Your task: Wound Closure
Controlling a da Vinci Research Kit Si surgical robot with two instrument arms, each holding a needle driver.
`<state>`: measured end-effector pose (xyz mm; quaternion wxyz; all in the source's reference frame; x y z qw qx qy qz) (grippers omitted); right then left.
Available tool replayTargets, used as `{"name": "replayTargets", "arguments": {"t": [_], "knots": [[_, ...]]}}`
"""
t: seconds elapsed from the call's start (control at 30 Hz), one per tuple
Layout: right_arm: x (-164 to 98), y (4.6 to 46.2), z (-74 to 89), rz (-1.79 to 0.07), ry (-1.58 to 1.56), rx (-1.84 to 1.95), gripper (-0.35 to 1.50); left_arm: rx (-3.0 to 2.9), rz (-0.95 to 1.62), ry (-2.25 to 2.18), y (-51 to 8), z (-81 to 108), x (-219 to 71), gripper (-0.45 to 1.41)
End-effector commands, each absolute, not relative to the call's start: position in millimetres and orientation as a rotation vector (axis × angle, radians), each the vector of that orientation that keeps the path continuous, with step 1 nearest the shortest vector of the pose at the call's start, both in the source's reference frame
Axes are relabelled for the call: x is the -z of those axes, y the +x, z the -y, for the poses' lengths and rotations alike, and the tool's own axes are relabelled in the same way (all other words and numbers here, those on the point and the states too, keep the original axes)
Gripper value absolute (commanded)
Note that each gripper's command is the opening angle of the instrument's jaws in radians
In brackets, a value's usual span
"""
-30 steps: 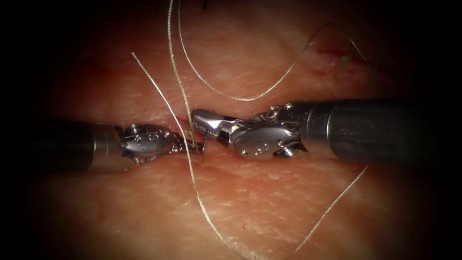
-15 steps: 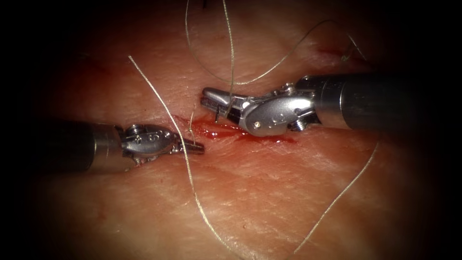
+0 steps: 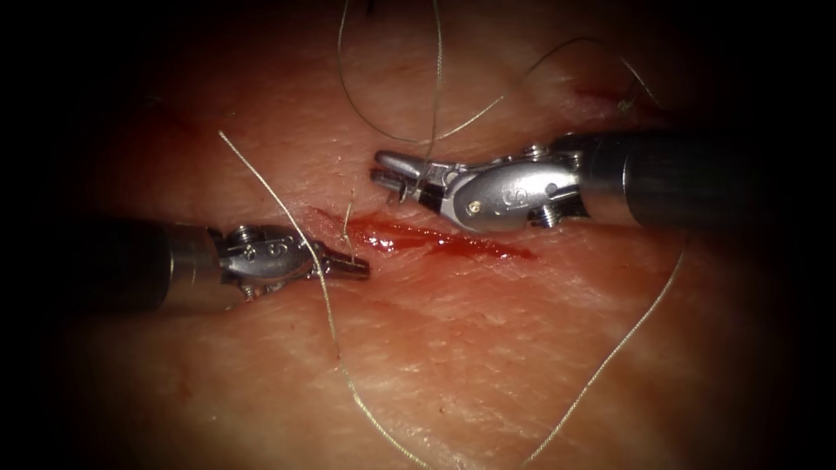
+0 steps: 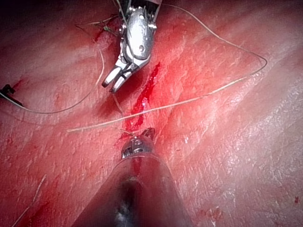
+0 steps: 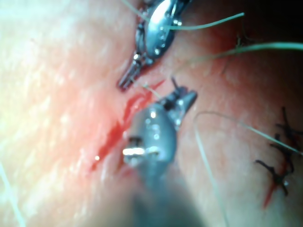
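The right tool [image 3: 387, 172] has lifted off the cut [image 3: 470, 244] over the last second, toward one o'clock from where it met the left tool [image 3: 353, 268], and the thread [image 3: 287, 213] has swung with it. I read this as thread being drawn along after a pass.

The right tool's jaws look clenched on a small dark sliver, which I take for the needle [image 3: 396, 190], gripped near one end and clear of the tissue [image 3: 488, 348] – though it is too small to be sure. A strand drops from twelve o'clock across this tool just behind its jaws.

The left tool lies low at the cut's nine o'clock end, jaws clamped, apparently on a short tail of thread that rises toward twelve o'clock.

Whatever follows calls, I think, for a steady left grip and a slow, even pull, so the slack loops don't snag.

The thread is pale, fine and loose – one long line runs from ten o'clock down past the left tool's tip to six, another curls away at four. Red fluid [image 3: 409, 235] fills the open cut.
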<state>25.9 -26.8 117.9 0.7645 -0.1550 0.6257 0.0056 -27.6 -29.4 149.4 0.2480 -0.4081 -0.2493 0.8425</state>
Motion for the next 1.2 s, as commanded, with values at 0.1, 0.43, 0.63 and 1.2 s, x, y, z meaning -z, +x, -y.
{"name": "replayTargets", "arguments": {"t": [0.1, 0.43, 0.63, 1.2], "knots": [[-118.5, 26.2, 26.8, -1.363, -0.317, -0.035, -0.35, -2.295, 0.683, -1.113, -28.2, 29.8, -150.0, -0.15], [-118.2, 26.0, 26.3, -1.367, -0.341, 0.006, -0.35, -2.298, 0.684, -1.11, -28.2, 29.8, -150.0, -0.15], [-118.2, 26.1, 26.2, -1.375, -0.368, 0.069, -0.35, -2.298, 0.684, -1.11, -28.2, 29.8, -150.0, -0.16], [-118.0, 26.7, 25.8, -1.39, -0.343, 0.112, -0.35, -2.296, 0.687, -1.11, -28.2, 29.7, -149.7, -0.16]]}}
